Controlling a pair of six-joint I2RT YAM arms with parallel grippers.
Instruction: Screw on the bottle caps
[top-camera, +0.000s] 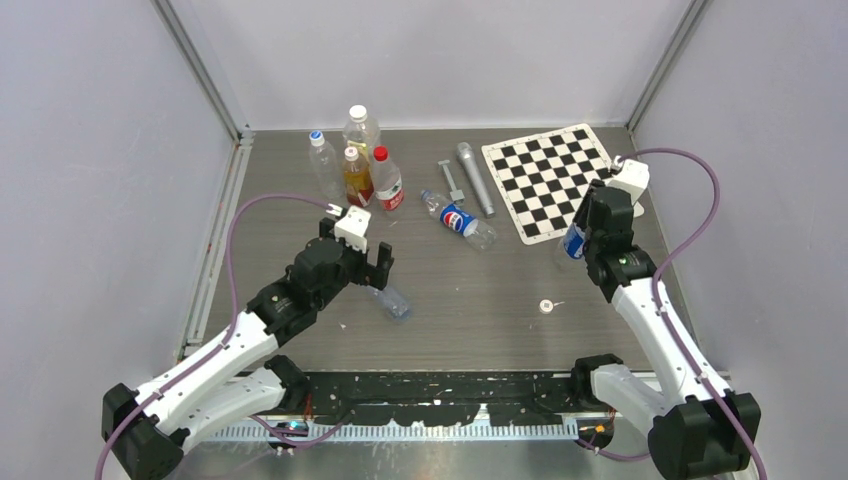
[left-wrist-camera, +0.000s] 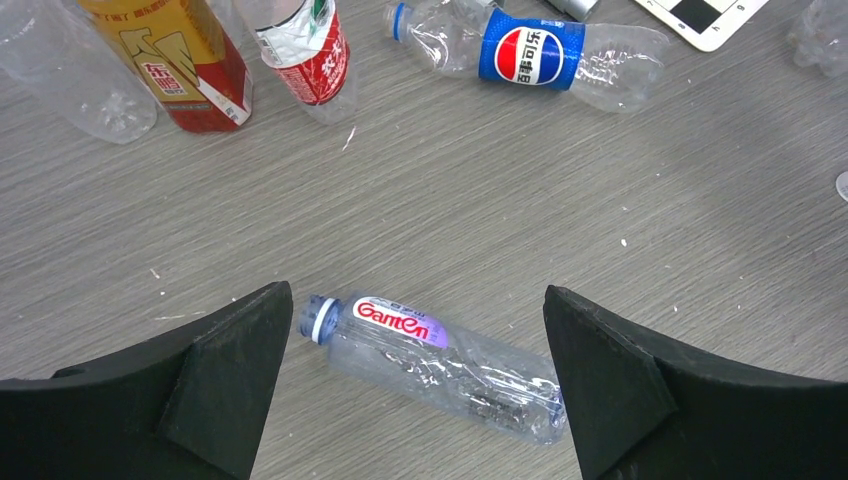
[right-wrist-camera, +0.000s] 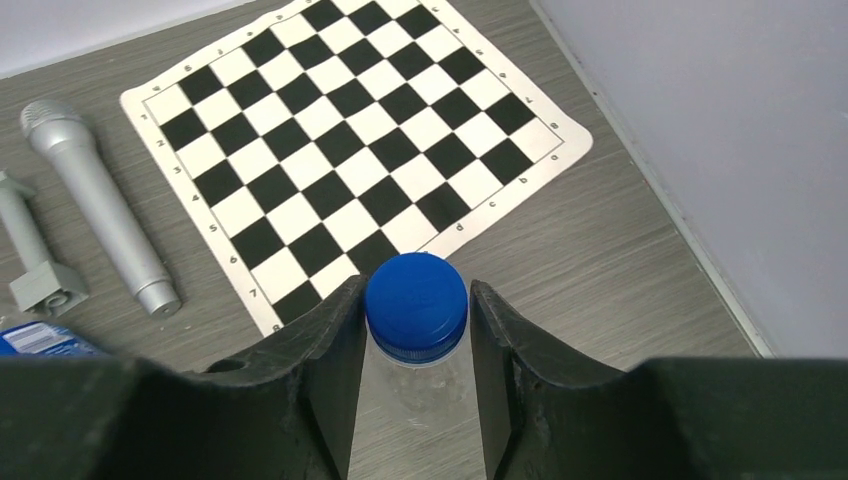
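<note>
The right gripper is opening around the blue cap. The cap sits on the neck of a clear bottle standing upright directly beneath the fingers. Pinching the cap from both sides and then letting go looks meant for twisting it down onto the thread; how far it is threaded I cannot tell. The chessboard mat lies just beyond the fingertips.

The left gripper hangs with its fingers spread fully apart, touching nothing. The Ganten bottle, apparently uncapped, lies on its side in the gap between them, its neck close to one finger. It is probably placed there to be picked up. A loose white cap rests on the table, nearer the right fingers but apart from them.
</note>
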